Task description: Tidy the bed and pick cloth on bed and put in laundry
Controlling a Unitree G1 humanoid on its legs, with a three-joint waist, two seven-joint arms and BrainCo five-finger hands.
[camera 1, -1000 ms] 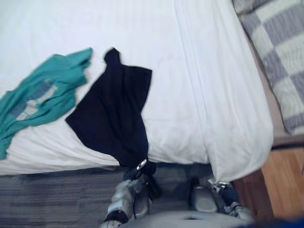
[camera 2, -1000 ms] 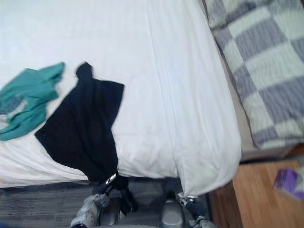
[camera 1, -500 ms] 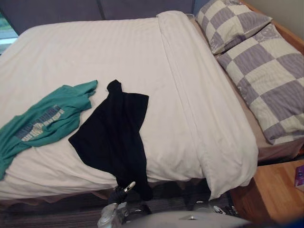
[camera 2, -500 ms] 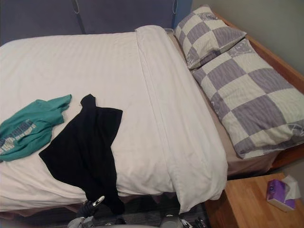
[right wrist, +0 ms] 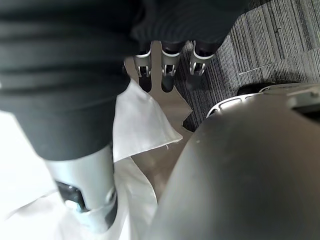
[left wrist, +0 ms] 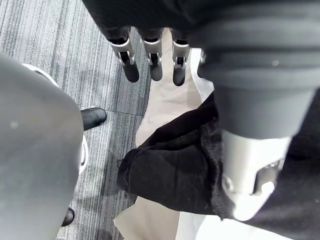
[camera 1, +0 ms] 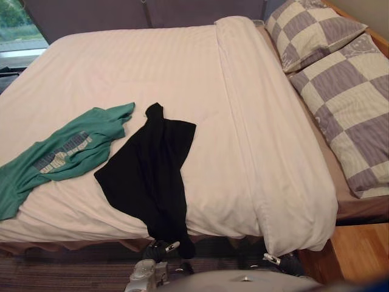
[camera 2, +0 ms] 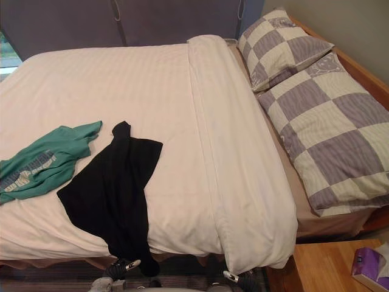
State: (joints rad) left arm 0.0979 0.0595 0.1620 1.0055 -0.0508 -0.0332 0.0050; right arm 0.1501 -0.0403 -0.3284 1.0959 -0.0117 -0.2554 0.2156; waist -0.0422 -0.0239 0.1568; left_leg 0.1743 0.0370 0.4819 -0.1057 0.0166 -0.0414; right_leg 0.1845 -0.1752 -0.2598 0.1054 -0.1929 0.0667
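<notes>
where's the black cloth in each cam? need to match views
Left eye: black cloth lower left of centre, tail hanging off the white duvet.
Right eye: black cloth lower left, same drape.
Left wrist: black cloth bunched by the left robot hand.
Right wrist: white duvet corner.
Landmark: grey striped carpet, in all four views.

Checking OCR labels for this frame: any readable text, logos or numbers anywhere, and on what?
Green shirt chest print: pale lettering, too blurred to read.
Purple box on the wooden stand: any print too small to read.
Nothing else bears text.
</notes>
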